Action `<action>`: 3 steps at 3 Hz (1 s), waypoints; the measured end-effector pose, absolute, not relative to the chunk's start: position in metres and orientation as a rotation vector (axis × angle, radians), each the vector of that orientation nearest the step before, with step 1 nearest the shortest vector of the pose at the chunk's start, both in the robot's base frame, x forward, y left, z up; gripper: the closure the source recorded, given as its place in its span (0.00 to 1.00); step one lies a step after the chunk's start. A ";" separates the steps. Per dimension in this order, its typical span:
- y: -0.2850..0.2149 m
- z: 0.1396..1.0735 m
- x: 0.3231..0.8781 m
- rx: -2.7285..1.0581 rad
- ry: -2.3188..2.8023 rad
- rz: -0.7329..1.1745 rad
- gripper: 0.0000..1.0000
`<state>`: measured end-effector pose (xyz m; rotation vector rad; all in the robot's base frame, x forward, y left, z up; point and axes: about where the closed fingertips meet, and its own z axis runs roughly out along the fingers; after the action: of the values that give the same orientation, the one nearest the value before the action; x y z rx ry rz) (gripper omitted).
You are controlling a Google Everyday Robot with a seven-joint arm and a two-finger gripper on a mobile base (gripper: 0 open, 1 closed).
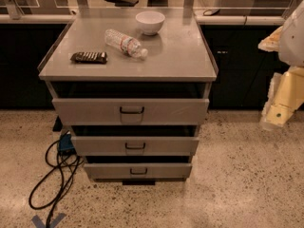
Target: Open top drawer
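Observation:
The grey metal cabinet (128, 56) stands in the middle of the camera view with three drawers. The top drawer (85, 112) has the tallest and widest front, with a small dark loop handle (131, 110) at its centre and a dark gap above it. Two shorter drawers (95, 146) (104, 171) lie below it. My arm shows at the right edge, and its pale end, the gripper (274, 117), hangs well to the right of the cabinet well above the height of its top, touching nothing.
On the cabinet top lie a white bowl (150, 22), a plastic water bottle (125, 43) on its side and a dark snack packet (89, 57). Black cables (54, 175) and a blue box (65, 144) sit on the speckled floor at the left. A dark counter runs behind.

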<state>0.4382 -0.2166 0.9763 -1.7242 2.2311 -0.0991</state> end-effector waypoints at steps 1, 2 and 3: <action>-0.215 0.970 0.442 -1.724 2.217 -0.094 0.00; -0.209 0.934 0.462 -1.712 2.177 -0.035 0.00; -0.200 0.870 0.500 -1.665 2.125 0.105 0.00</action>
<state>0.5002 -0.2003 0.8698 -1.6653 2.1250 0.1051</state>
